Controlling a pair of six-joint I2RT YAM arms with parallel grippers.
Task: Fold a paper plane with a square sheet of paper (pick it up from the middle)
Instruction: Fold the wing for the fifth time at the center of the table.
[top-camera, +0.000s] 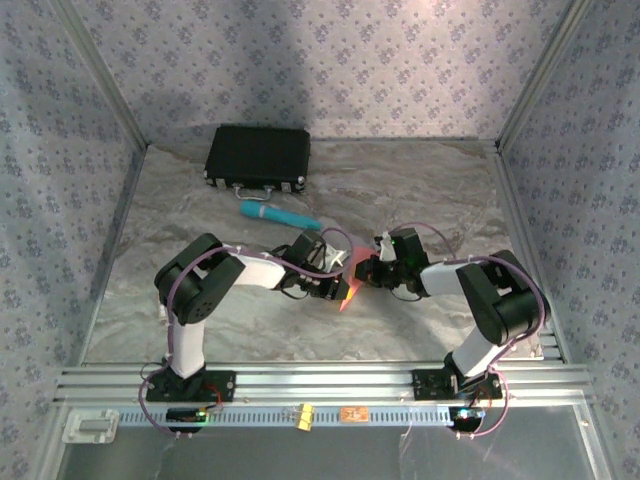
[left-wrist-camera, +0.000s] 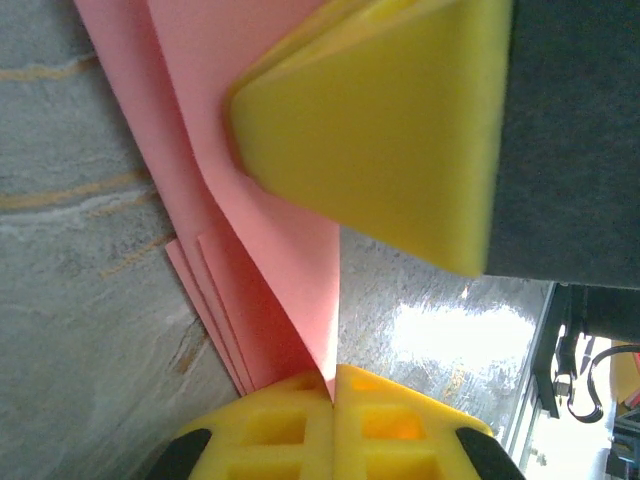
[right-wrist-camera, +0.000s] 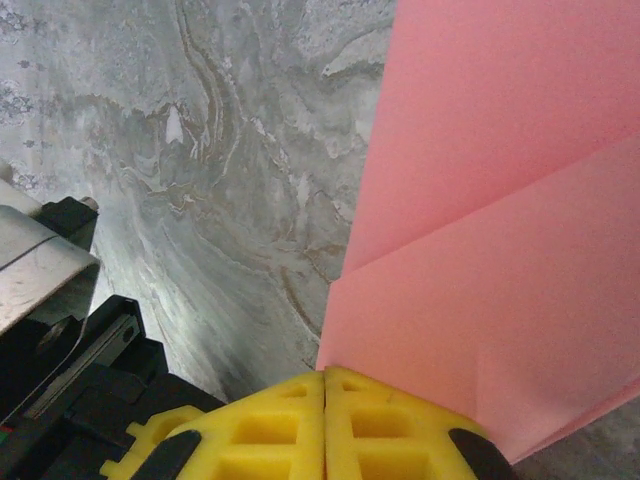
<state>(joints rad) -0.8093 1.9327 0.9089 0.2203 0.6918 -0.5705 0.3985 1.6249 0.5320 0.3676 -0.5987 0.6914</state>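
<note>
— As you go from the left wall, what comes first?

— A black case (top-camera: 258, 157) lying flat at the back left of the marble-patterned table (top-camera: 440, 190), latches toward the arms. Just in front of it lies a teal cylinder (top-camera: 280, 214), on its side and apart from the case.

— Any writing on either?

— Nothing I can read; both are too small in the top view.

— And the left gripper (top-camera: 337, 283)?

— It reaches in toward the table's middle. From its own wrist camera the left gripper (left-wrist-camera: 333, 385) has its yellow fingertips pressed together, with an edge of the folded pink paper (left-wrist-camera: 270, 250) pinched in the seam.

— Where is the paper?

— Near the middle of the table, between the two grippers, where the folded pink paper (top-camera: 348, 294) shows as a small pointed shape. Close up it has several layers and slanting creases. Whether its lower edge touches the table, I cannot tell.

— And on the right?

— The right gripper (top-camera: 364, 274) faces the left one, almost touching it. In its wrist view the right gripper (right-wrist-camera: 325, 385) is closed too, clamping the paper (right-wrist-camera: 500, 200) where it enters between the tips. One of its yellow fingers (left-wrist-camera: 380, 130) looms against the sheet in the left wrist view.

— Labels anywhere?

— Small yellow (top-camera: 303, 417) and orange (top-camera: 352, 413) tags sit on the near rail (top-camera: 320, 380), but they are too small to read.
</note>
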